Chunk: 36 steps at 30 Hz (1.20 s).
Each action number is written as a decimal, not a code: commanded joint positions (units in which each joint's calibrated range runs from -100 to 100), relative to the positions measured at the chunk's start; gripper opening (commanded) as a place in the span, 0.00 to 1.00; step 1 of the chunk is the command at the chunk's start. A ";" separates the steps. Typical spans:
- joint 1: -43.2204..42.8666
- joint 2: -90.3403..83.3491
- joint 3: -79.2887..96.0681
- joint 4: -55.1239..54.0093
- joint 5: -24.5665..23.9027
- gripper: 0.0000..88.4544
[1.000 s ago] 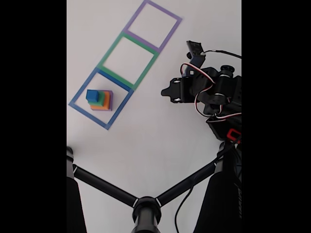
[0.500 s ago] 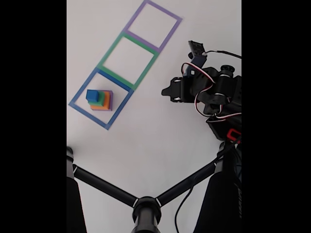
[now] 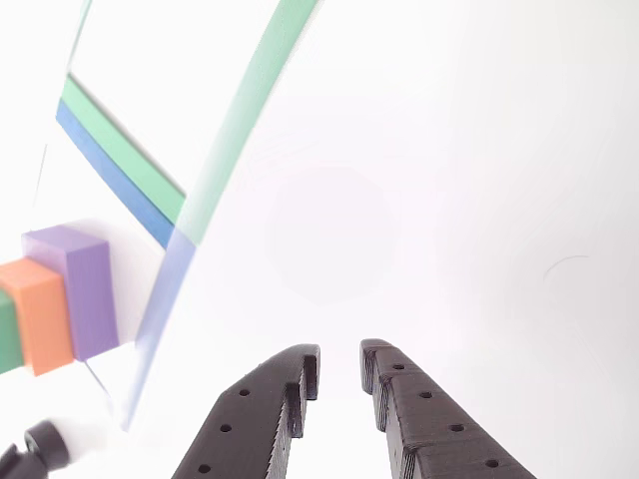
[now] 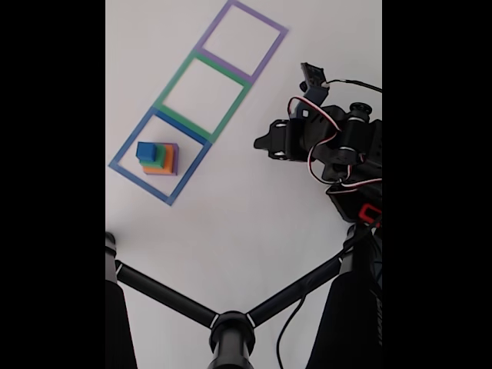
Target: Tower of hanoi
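Observation:
The tower of hanoi (image 4: 157,158) stands stacked inside the blue square outline (image 4: 134,137) in the fixed view, with the blue cube on top, then green, orange and purple at the base. The other view catches its side at the left edge: purple slab (image 3: 80,289), orange block (image 3: 40,314). My gripper (image 3: 339,359) enters that view from below, its black fingers slightly apart with nothing between them. In the fixed view the gripper (image 4: 265,144) hangs well to the right of the tower, over bare white table.
Green (image 4: 177,80) and purple (image 4: 268,55) square outlines continue the row up and to the right of the blue one. A black stand with spreading legs (image 4: 231,330) crosses the bottom of the fixed view. The arm's base (image 4: 354,200) sits at the right.
The arm has shifted slightly, its wrist edging up and to the left. The tower has not moved.

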 commanded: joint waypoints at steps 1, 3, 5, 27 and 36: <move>0.46 -0.59 0.61 -1.97 -12.16 0.00; 0.46 -0.59 0.61 -2.21 -20.62 0.00; 0.46 -0.59 0.52 -1.64 -24.84 0.00; 2.57 -0.51 0.61 -1.24 -38.03 0.00; 4.20 -0.59 2.61 13.82 -38.03 0.01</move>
